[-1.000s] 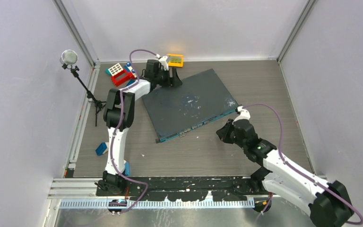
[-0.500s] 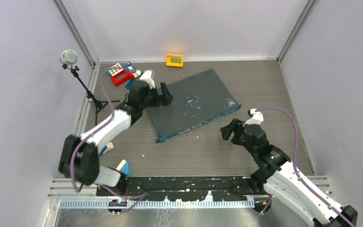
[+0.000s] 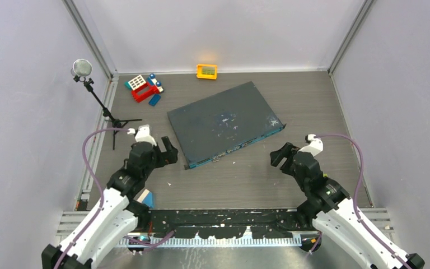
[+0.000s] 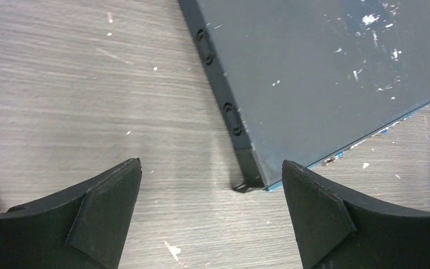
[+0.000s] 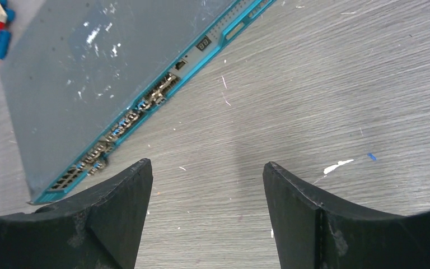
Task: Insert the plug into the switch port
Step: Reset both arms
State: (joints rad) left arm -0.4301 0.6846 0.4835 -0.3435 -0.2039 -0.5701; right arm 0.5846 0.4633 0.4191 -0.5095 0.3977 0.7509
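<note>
1. Switch point(image 3: 224, 123): a flat dark-grey box with white scuffs. It lies at an angle on the desk point(image 3: 313, 101), near the middle.
2. Switch port: the ports form a row point(image 5: 117, 129) along the thin teal front face point(image 3: 235, 148). This face is turned toward the arms' side of the desk.
3. Left claw point(image 3: 167, 156): the fingers are spread wide apart and hold nothing. The claw is near the switch's left front corner and clear of it. In the left wrist view, that corner shows between the two fingers point(image 4: 106, 207).
4. Right claw point(image 3: 277, 155): the fingers are spread apart and hold nothing. The claw is off the right end of the teal face and does not touch it.
5. Other items: an orange-yellow box point(image 3: 206, 71) at the far edge, red and blue toy blocks point(image 3: 144, 87) at the far left, and a microphone stand point(image 3: 82, 68) on the left.
</note>
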